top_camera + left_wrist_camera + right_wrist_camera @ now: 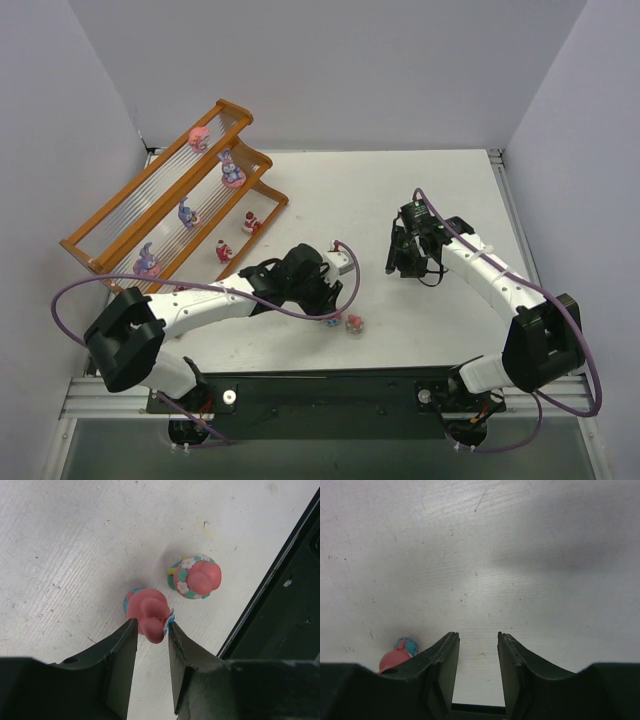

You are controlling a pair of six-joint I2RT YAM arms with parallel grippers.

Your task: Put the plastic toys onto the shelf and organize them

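Presently, pickup stage.

- Left end effector [152, 624]: reaches low over the tabletop [400, 190], out past the low front corner of the shelf [150, 185]. Its jaws are part open over a pink toy [145, 607], not yet holding it.
- Second toy [196, 577]: pink, with a flowered green base. It stands just beside the first one, apart from it and farther from the shelf. It is not touched, and looks to be next in line.
- Right end effector [477, 640]: well away from the shelf, across the tabletop. Jaws apart, with bare surface between them. One of the same two toys, red with a blue patch, sits just outside one finger, not within the gap. The approach needs a sideways shift first.
- Shelf contents: six toys show on the rods, spaced out along the tiers. A pink figure [199, 137] stands on the top tier and a red figure [250, 222] near the lowest edge. The exact tier of the others is hard to tell.
- Judgement: task is more than half done, with two pieces left off the shelf.
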